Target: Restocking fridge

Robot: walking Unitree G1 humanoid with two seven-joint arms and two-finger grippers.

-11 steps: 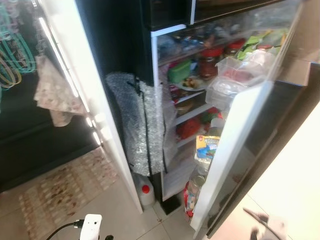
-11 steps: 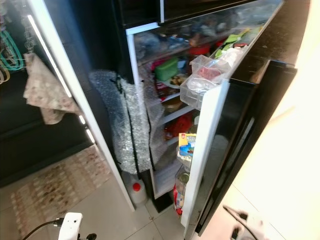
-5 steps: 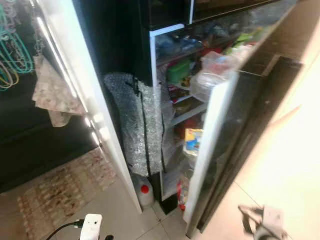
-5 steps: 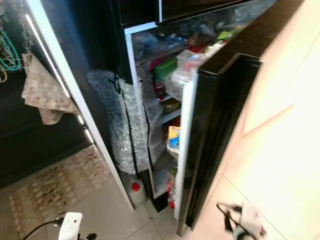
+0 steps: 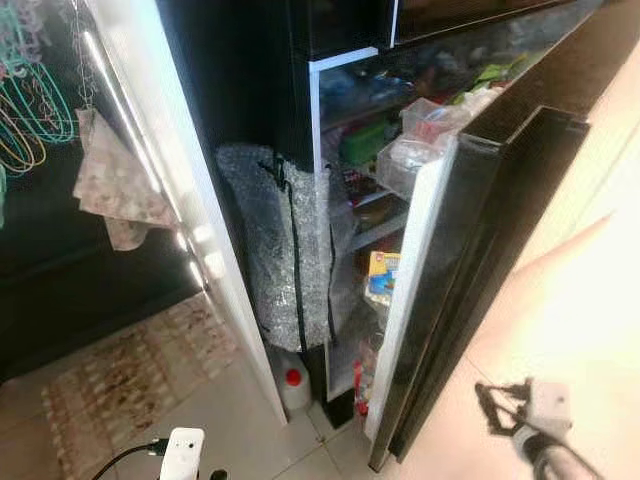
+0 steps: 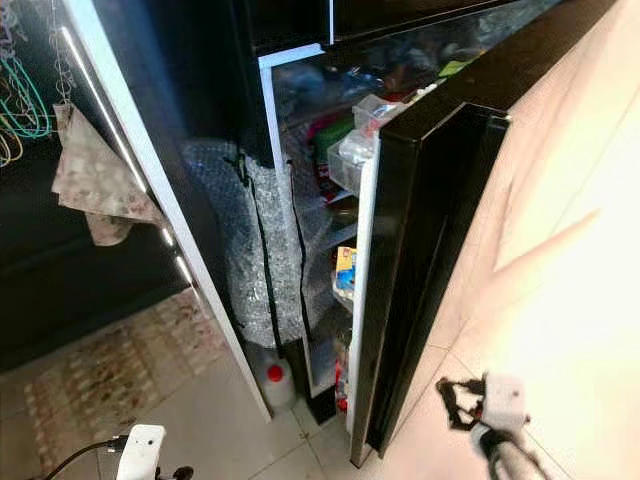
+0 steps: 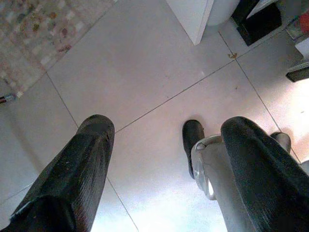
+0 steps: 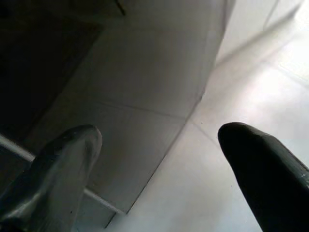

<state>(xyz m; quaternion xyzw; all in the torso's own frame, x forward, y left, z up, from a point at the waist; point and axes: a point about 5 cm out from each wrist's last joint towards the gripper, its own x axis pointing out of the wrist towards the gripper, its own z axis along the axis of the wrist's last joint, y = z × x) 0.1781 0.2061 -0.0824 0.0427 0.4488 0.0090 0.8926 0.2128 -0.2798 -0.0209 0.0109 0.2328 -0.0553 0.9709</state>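
The black fridge [image 5: 340,30] stands ahead with its door [image 5: 470,270] swung partly across the opening. Crowded food shelves [image 5: 362,142] show in the gap that is left. The door bins hold clear plastic containers [image 5: 420,135] and a yellow and blue carton [image 5: 380,275]. My right gripper [image 5: 497,408] hangs low beside the door's outer face, clear of it, open and holding nothing [image 8: 159,135]. My left gripper [image 7: 166,130] points down at the tiled floor, open and holding nothing; its white wrist [image 5: 182,450] sits at the bottom edge.
A roll of bubble wrap [image 5: 275,240] leans against the fridge's left side, with a white jug with a red cap [image 5: 292,385] at its foot. A white door frame [image 5: 170,190], a hanging cloth [image 5: 110,185], hangers [image 5: 25,110] and a patterned rug [image 5: 130,375] lie to the left.
The fridge door has swung from wide open to nearly half shut, hiding most of the shelves. My right gripper has come up into view at the lower right.
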